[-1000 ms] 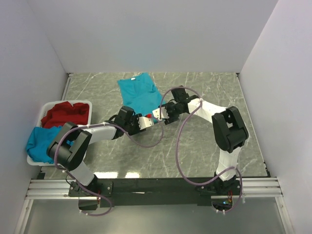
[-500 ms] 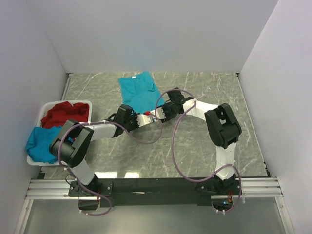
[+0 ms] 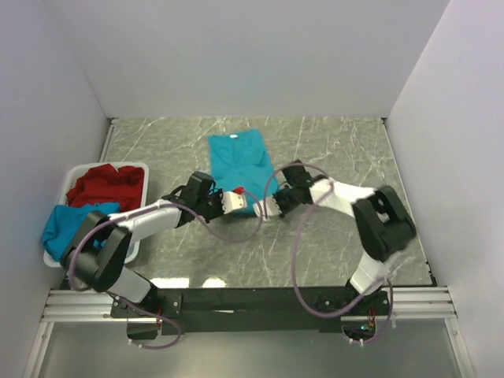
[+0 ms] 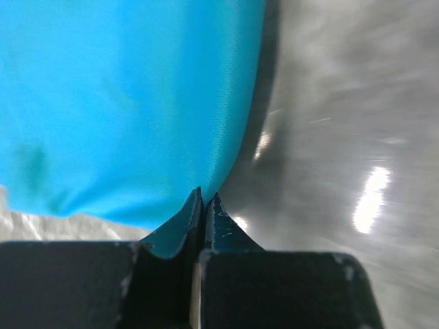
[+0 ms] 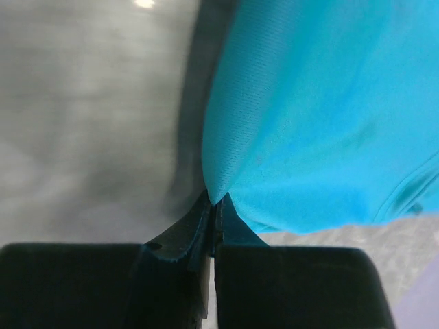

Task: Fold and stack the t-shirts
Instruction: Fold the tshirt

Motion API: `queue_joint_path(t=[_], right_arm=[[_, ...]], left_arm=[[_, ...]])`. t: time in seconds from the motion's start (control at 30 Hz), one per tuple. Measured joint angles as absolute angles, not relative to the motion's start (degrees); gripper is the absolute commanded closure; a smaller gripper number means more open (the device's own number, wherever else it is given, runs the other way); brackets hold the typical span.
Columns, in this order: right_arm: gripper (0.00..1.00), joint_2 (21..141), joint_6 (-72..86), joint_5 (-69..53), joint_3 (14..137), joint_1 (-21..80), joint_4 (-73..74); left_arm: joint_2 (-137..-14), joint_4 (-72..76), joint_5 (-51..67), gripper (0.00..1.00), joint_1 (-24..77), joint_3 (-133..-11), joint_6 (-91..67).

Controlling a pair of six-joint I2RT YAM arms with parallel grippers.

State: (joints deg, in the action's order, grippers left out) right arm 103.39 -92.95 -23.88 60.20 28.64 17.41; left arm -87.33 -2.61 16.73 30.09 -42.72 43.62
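A teal-blue t-shirt (image 3: pixel 242 165) lies lengthwise on the marble table, collar toward the far wall. My left gripper (image 3: pixel 238 201) is shut on its near left corner; in the left wrist view the teal cloth (image 4: pixel 130 103) runs up from the pinched fingertips (image 4: pixel 206 200). My right gripper (image 3: pixel 265 206) is shut on the near right corner, and in the right wrist view the cloth (image 5: pixel 329 116) rises from the closed tips (image 5: pixel 215 199). A red t-shirt (image 3: pixel 106 184) and another teal-blue one (image 3: pixel 64 227) lie in the basket.
The white plastic basket (image 3: pixel 140 167) stands at the table's left edge. White walls close the back and both sides. Bare marble (image 3: pixel 339 142) lies right of the shirt. Purple cables loop from both arms near the shirt's near edge.
Both grippers have closed on the shirt's near corners. The shirt has shifted right and toward the arms, now lying straighter. Both arms have drawn back toward the near edge.
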Motion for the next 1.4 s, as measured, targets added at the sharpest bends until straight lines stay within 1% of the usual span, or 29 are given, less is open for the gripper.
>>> queue_joint_path(t=[0.13,0.33,0.43,0.57,0.7,0.87,1.0,1.13,1.27,1.4], right_arm=[[1.0,88.6,-93.6,-26.1,49.1,28.8,24.1],[1.0,67.5,-92.8,-29.8,37.2,29.2,35.6],[1.0,61.9,-91.0,-31.7,34.9,29.6,40.8],[1.0,60.4,-86.2,-32.3,34.5,29.9,42.0],[1.0,63.9,-79.7,-30.2,38.0,29.6,41.1],[1.0,75.4,-73.0,-28.9,53.7,25.9,39.4],[1.0,86.6,-68.8,-27.7,67.3,22.9,36.4],[1.0,97.9,-64.1,-25.7,79.2,21.4,33.5],[1.0,107.8,-59.6,-22.9,87.9,21.1,30.7],[1.0,114.1,-55.9,-20.1,92.1,21.1,28.2]], left_arm=[[-80.3,-7.3,21.1,1.0,36.2,-41.3,41.5],[-75.5,-12.0,26.6,1.0,46.0,-38.5,36.6],[-74.7,-13.1,28.2,1.0,49.9,-37.2,34.6],[-74.3,-13.2,27.9,1.0,50.4,-37.0,34.1],[-75.9,-15.2,26.6,1.0,48.2,-39.9,36.3],[-80.7,-14.9,26.7,1.0,38.6,-47.3,39.4],[-87.4,-12.6,27.8,1.0,31.2,-54.6,40.9],[-97.5,-9.5,28.3,1.0,26.3,-62.9,41.2],[-106.2,-6.5,27.8,1.0,23.5,-68.8,40.5],[-111.4,-4.3,26.4,1.0,22.1,-72.3,38.9]])
